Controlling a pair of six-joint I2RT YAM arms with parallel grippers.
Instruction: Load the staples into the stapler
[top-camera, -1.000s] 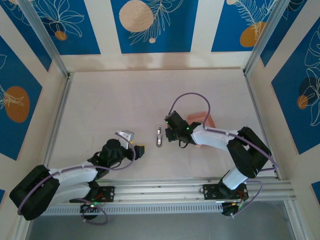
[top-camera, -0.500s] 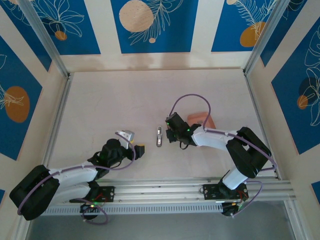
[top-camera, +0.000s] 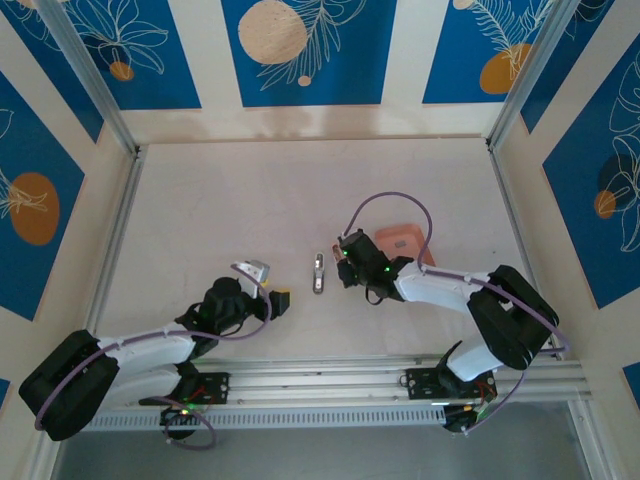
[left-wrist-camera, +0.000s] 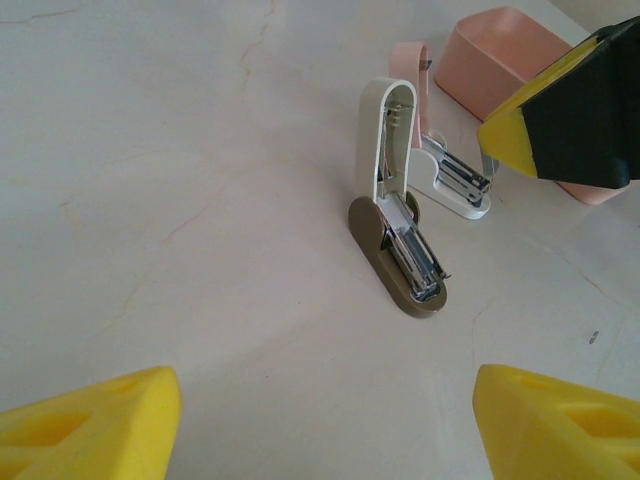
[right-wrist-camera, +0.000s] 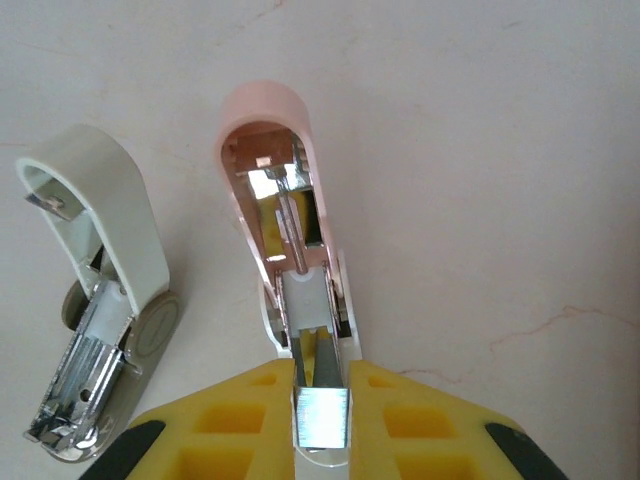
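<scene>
Two small staplers lie hinged open side by side. One has a pink lid and white base (right-wrist-camera: 268, 170); the other has a cream lid and olive base (right-wrist-camera: 100, 300). My right gripper (right-wrist-camera: 320, 380) is shut on a silvery strip of staples (right-wrist-camera: 320, 418), held directly over the front end of the pink-lidded stapler's open channel. In the left wrist view the cream stapler (left-wrist-camera: 398, 225) is in the middle, with the pink one (left-wrist-camera: 440, 175) behind it. My left gripper (left-wrist-camera: 330, 430) is open and holds nothing, a little short of the cream stapler. From above, the cream stapler (top-camera: 318, 272) lies between the left gripper (top-camera: 270, 290) and the right gripper (top-camera: 345, 268).
A salmon-pink tray (top-camera: 405, 240) sits on the table just behind my right forearm, also at the top right of the left wrist view (left-wrist-camera: 500, 55). Aluminium rails line the table's left, right and near edges.
My right forearm has swung out to the right, uncovering more of the pink tray, while its gripper has stayed by the staplers. The left arm has not moved.
</scene>
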